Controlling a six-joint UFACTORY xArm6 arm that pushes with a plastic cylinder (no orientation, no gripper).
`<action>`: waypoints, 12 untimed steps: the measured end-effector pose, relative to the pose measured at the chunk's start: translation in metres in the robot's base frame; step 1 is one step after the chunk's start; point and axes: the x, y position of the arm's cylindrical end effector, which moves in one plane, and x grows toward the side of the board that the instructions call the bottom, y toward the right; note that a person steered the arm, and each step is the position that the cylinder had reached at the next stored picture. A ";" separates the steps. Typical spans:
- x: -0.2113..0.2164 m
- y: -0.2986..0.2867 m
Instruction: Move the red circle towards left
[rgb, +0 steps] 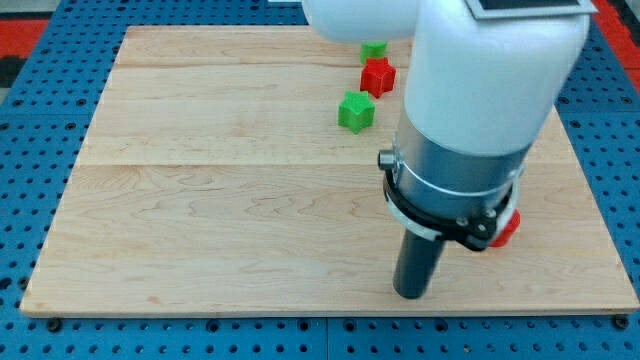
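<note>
The red circle (508, 228) shows only as a small red sliver at the view's right, mostly hidden behind the arm's grey body. My tip (411, 294) rests on the board near the view's bottom edge, to the left of and below the red circle. Whether the rod touches the circle cannot be told.
A red star (378, 75) lies near the view's top, with a green block (374, 48) just above it, partly hidden by the arm, and a green star (356, 111) just below it. The wooden board (200, 200) sits on a blue pegboard (30, 120).
</note>
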 end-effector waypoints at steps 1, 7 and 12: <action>0.008 0.040; -0.080 0.043; -0.032 -0.011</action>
